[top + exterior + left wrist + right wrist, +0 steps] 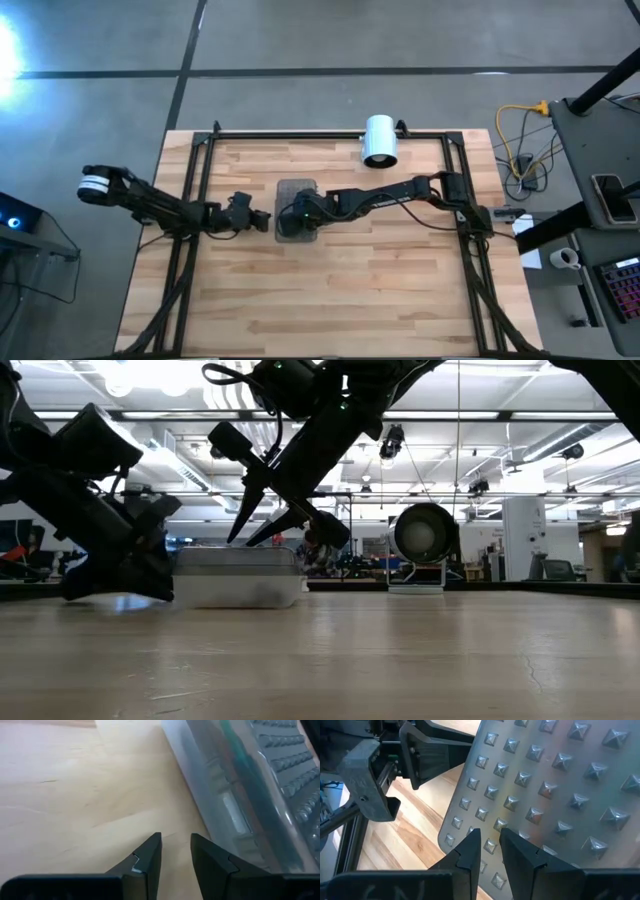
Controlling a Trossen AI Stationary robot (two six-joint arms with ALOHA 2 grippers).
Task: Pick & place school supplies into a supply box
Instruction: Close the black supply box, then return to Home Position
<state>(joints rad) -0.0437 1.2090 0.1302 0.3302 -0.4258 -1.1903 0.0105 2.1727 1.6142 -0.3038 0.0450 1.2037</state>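
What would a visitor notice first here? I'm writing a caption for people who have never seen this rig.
First, the flat translucent grey plastic case with a studded lid at the middle of the wooden table, with the right pincer hanging over its lid, fingers slightly apart. The left pincer sits low beside the case, also slightly apart. A white cylinder lies at the table's far edge.

Bright ceiling lights glare in the low view; both wrist views look softly blurred.
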